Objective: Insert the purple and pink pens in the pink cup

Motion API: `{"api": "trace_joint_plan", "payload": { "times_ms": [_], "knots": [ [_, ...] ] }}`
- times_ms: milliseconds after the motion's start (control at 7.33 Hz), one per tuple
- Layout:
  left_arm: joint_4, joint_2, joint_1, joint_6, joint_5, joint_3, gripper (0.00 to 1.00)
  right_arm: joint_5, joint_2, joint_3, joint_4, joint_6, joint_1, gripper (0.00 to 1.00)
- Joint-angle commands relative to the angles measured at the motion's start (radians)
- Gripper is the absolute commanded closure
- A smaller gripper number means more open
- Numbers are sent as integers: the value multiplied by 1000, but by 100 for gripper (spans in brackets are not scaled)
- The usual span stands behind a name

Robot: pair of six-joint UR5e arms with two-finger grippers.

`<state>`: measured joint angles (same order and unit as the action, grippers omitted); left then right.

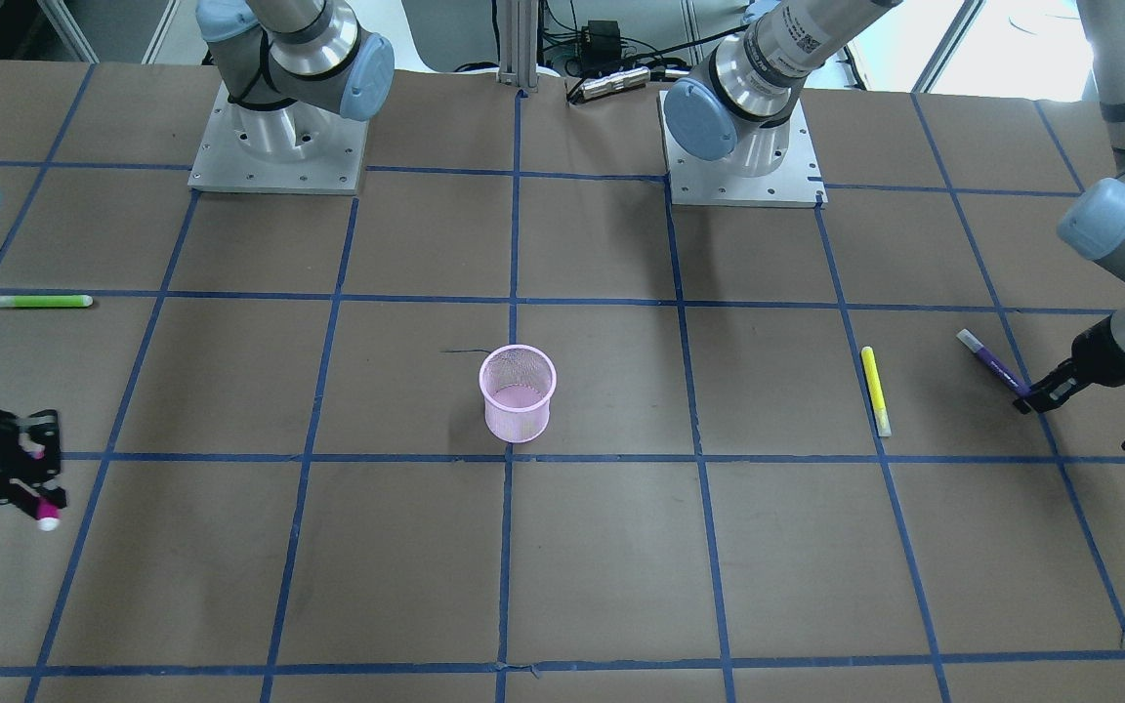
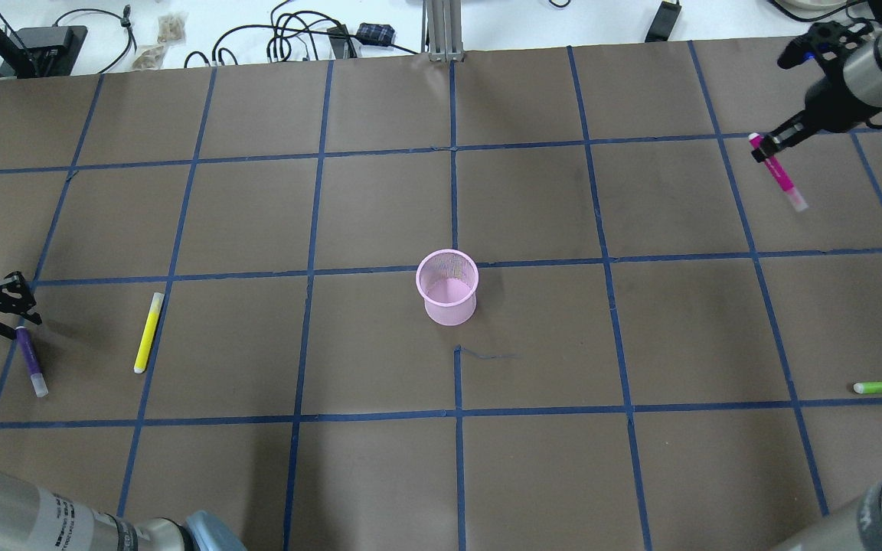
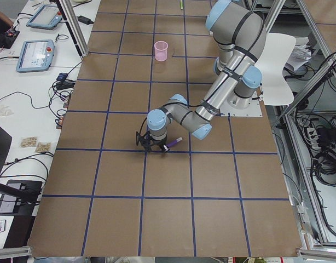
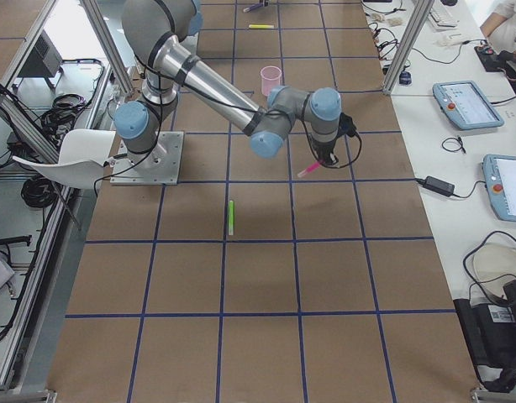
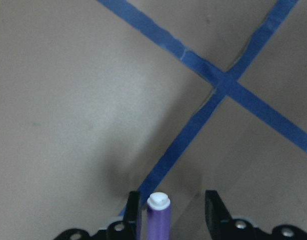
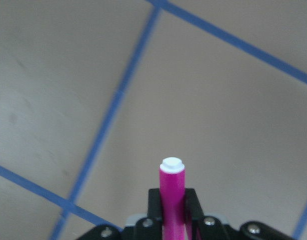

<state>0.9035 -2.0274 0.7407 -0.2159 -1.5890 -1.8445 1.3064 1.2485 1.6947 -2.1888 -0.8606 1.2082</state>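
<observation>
At centre frame, the cup [image 2: 449, 310] stands empty; neither pen is inserted. Upper right, the right gripper [image 2: 764, 145] pinches the pink pen [image 2: 779, 176]. Far left, the left gripper [image 2: 24, 316] straddles the purple pen [image 2: 31, 360], jaws spread, grasp pending.

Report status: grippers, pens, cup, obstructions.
Right gripper shut on pink pen, lifted. Left gripper open around purple pen. Pink cup upright, empty. Yellow pen lies between left gripper and cup.
</observation>
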Motion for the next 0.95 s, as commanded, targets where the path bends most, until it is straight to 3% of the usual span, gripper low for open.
{"api": "trace_joint_plan", "payload": {
  "times_ms": [0, 273, 409, 682, 818],
  "knots": [
    [5, -5, -1, -2, 4, -1, 78, -55, 109, 121, -261, 269, 291, 100],
    [6, -13, -3, -7, 4, -1, 79, -32, 85, 248, -705, 549, 509, 100],
    [12, -8, -3, -2, 3, 1, 100, 52, 83, 296, -815, 633, 612, 100],
    [26, 7, 5, 0, 4, 11, 100, 228, 50, 315, -944, 747, 784, 100],
    [22, 21, 17, 3, 11, 36, 100, 247, 25, 335, -1018, 749, 795, 100]
  ]
}}
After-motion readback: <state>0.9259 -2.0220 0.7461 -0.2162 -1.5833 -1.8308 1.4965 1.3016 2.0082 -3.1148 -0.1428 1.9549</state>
